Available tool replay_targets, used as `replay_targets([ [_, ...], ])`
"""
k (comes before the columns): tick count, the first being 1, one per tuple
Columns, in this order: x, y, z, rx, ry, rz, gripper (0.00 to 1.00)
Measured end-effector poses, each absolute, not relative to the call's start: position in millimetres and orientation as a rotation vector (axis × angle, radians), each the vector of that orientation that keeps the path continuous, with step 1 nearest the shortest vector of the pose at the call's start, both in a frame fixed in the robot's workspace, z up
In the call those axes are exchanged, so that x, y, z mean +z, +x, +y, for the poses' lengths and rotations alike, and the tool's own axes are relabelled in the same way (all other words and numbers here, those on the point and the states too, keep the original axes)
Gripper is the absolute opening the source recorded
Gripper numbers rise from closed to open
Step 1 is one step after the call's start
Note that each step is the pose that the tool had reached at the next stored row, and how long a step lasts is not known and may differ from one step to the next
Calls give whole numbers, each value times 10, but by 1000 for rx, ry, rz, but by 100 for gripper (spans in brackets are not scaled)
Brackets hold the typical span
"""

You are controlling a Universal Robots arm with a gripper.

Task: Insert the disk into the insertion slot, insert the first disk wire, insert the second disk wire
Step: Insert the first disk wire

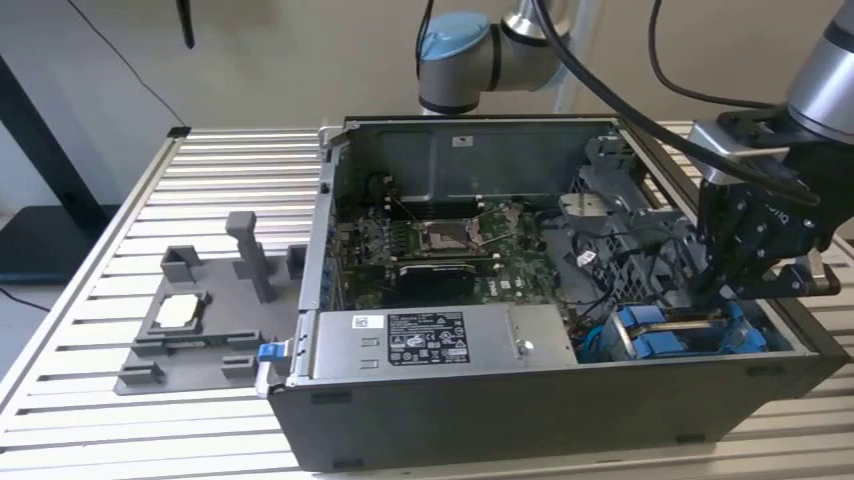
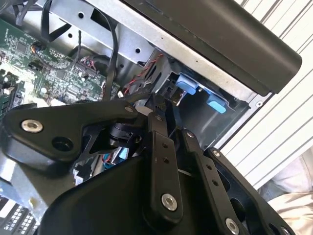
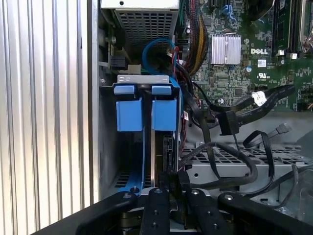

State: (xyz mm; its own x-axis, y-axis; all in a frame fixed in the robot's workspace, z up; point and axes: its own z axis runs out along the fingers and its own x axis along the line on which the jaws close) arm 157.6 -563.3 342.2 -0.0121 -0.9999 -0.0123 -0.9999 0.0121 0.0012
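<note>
The insertion slot is the dark cage with blue tabs in the open computer case's corner, at the exterior view's lower right. My gripper reaches down into it. In the first wrist view its fingers stand close together on the plug of a black disk wire, at the cage with the blue tabs. The second wrist view shows the fingertips right at the cage's mouth. The other black disk wire lies loose beside the cage, and a small plug hangs free.
The case lies open on a slatted metal table. A silver power-supply box sits next to the cage, the motherboard behind it. A grey fixture stands at the exterior view's left. Cable bundles crowd the cage's side.
</note>
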Motion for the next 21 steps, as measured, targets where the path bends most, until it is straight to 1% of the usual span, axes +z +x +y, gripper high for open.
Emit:
replay_targets([
  [21,3331,1585,-5634,14,-2170,2261,19],
])
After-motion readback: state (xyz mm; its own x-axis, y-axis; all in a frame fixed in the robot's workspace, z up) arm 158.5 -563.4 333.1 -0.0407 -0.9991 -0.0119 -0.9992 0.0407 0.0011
